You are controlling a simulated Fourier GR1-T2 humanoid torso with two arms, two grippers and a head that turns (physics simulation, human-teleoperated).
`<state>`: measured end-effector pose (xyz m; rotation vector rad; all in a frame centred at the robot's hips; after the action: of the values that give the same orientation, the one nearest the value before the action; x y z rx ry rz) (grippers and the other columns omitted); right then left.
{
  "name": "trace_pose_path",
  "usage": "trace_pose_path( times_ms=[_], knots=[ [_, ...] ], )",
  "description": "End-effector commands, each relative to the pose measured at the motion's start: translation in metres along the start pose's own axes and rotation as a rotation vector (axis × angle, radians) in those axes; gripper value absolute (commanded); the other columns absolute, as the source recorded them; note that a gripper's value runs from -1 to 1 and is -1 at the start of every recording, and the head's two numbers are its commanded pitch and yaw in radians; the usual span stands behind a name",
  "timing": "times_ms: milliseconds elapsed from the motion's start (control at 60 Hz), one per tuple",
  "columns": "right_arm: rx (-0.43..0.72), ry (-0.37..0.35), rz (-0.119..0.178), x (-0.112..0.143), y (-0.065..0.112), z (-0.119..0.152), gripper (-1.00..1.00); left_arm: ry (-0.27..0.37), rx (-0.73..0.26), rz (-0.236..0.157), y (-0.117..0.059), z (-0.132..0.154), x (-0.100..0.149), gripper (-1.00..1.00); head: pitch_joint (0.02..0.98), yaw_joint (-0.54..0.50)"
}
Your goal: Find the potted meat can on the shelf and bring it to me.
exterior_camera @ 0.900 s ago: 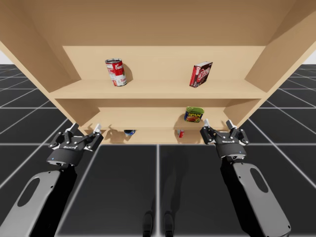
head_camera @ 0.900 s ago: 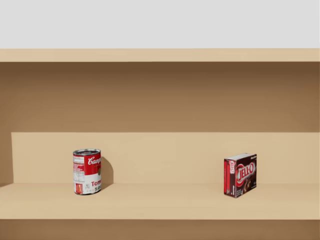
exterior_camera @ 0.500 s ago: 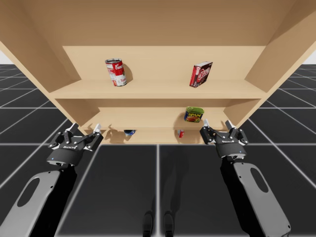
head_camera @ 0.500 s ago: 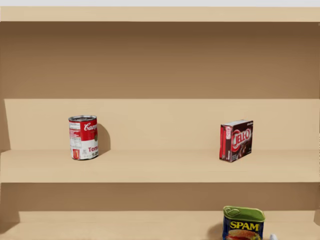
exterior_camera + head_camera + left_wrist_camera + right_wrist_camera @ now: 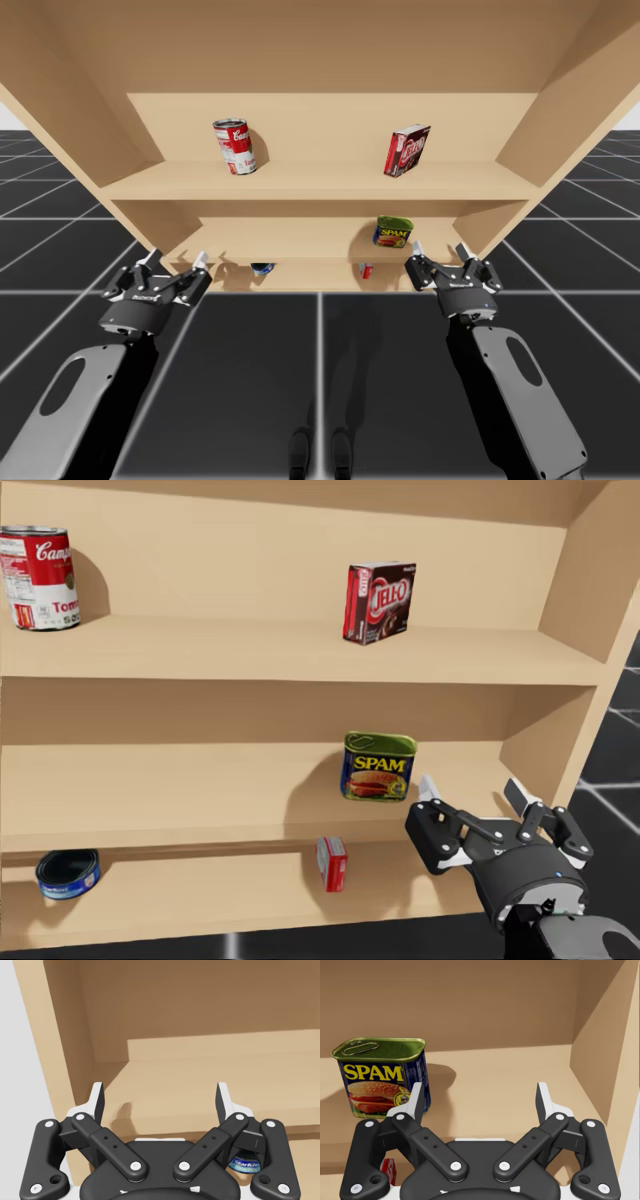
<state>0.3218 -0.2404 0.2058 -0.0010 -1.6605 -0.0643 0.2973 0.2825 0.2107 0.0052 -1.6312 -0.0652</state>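
The potted meat can (image 5: 393,232), a blue rounded can with a green top, stands upright on the middle shelf (image 5: 200,780). In the head view the can (image 5: 378,767) is just beyond my right gripper (image 5: 470,788), which hangs open in front of the shelf. In the right wrist view the can (image 5: 380,1077) sits ahead of my right gripper (image 5: 480,1095), off to one finger's side, untouched. My right gripper (image 5: 440,250) and my left gripper (image 5: 175,259) hover level at the shelf's front. My left gripper (image 5: 160,1095) is open and holds nothing.
A red-and-white soup can (image 5: 38,577) and a dark red box (image 5: 379,602) stand on the upper shelf. The lowest shelf holds a flat blue can (image 5: 68,873) and a small red box (image 5: 333,863). The shelf's right side wall (image 5: 600,580) is close to my right gripper.
My head has turned down and to the right, bringing the middle and lowest shelves and my right gripper into view. Both arms have barely moved.
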Motion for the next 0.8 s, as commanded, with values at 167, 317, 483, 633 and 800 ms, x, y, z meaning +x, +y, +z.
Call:
trace_pose_path(
  times_ms=[167, 317, 483, 633, 800],
  knots=[
    [-0.002, -0.001, 0.005, -0.001, 0.000, -0.001, -1.00, 0.006, -0.027, -0.008, -0.008, 0.000, -0.002, -1.00, 0.545, -0.30],
    [0.000, -0.008, 0.007, 0.002, 0.004, 0.001, -1.00, 0.008, -0.025, -0.007, -0.008, 0.000, -0.002, -1.00, 0.537, -0.28],
    [-0.017, -0.037, 0.059, 0.019, 0.027, 0.014, -1.00, 0.011, -0.026, -0.001, -0.008, 0.000, -0.002, -1.00, 0.523, -0.28],
    [-0.006, -0.005, 0.071, 0.026, 0.052, 0.016, -1.00, 0.014, -0.029, 0.001, -0.007, 0.000, -0.002, -1.00, 0.514, -0.28],
    [-0.004, 0.032, 0.078, 0.027, 0.074, 0.010, -1.00, 0.009, -0.020, 0.004, -0.006, 0.001, -0.002, -1.00, 0.506, -0.28]
  ],
)
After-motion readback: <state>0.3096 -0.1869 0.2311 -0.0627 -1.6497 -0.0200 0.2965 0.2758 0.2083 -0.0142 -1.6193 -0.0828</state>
